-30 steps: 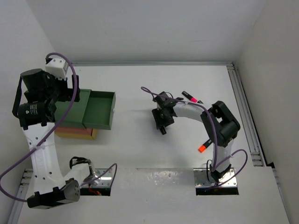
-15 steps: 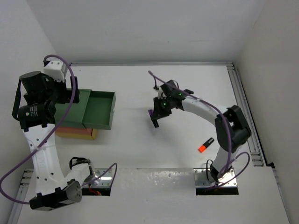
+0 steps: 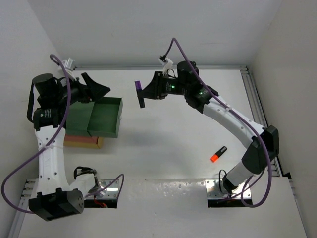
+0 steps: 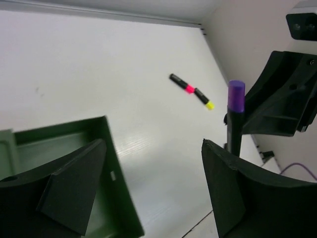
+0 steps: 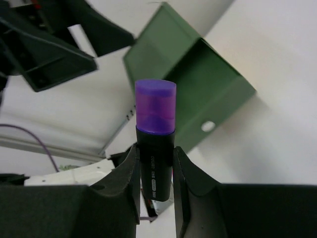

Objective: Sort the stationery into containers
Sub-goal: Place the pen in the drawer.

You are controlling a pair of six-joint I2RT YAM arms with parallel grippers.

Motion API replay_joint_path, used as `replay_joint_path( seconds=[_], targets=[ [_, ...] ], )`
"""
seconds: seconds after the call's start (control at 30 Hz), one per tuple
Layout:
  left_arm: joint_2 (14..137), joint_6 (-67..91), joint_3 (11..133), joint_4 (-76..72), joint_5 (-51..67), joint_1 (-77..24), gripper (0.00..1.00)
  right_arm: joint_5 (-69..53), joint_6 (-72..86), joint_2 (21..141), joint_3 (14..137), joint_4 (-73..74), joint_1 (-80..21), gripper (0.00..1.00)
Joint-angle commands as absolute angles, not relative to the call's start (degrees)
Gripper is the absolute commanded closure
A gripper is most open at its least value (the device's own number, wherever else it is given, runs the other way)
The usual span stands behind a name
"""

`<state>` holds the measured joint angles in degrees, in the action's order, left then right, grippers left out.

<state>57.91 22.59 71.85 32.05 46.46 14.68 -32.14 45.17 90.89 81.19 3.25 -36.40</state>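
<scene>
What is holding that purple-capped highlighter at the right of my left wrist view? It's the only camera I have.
Observer: The right gripper is shut on the purple highlighter, with the cap sticking out beyond it.
Operator: Any stationery outside my view?
Observer: An orange highlighter lies alone on the table, near the right arm's base.
Operator: What's beneath the green tray?
Observer: Red-orange and yellow containers show under its near edge.

Left tool (image 3: pixel 96 93) seemingly overhangs green tray's (image 3: pixel 106 118) far edge.
</scene>
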Motion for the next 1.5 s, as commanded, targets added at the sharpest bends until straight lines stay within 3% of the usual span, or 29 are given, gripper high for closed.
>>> replay_joint_path(
  seconds=[0.0,0.43,0.73,1.03,1.27,1.4,1.47],
  targets=[
    [59.7,31.4,75.2,21.4,48.6,10.8,0.16,-32.0,46.8,92.0,86.7,-0.3,-38.9,1.00],
    [60.7,34.3,75.7,18.7,49.0,7.2,0.14,-28.2,47.1,98.2,94.7,3.2,-45.5,1.00],
    [61.2,33.1,73.8,20.5,48.9,6.1,0.23,-26.5,46.6,100.0,97.5,4.0,-47.1,1.00],
    [61.5,31.7,72.8,22.2,49.9,6.1,0.48,-23.6,44.6,102.2,101.3,6.1,-49.0,1.00],
    [61.3,31.6,70.5,22.1,52.2,5.9,0.61,-20.9,41.9,103.9,104.4,7.9,-50.4,1.00],
    [62.0,28.9,71.4,24.3,53.3,5.9,0.85,-20.3,40.7,103.6,104.3,8.7,-50.5,1.00],
    [64.8,23.7,74.2,30.5,53.2,5.9,0.96,-20.9,40.4,102.8,103.6,8.7,-50.1,0.87]
  ],
)
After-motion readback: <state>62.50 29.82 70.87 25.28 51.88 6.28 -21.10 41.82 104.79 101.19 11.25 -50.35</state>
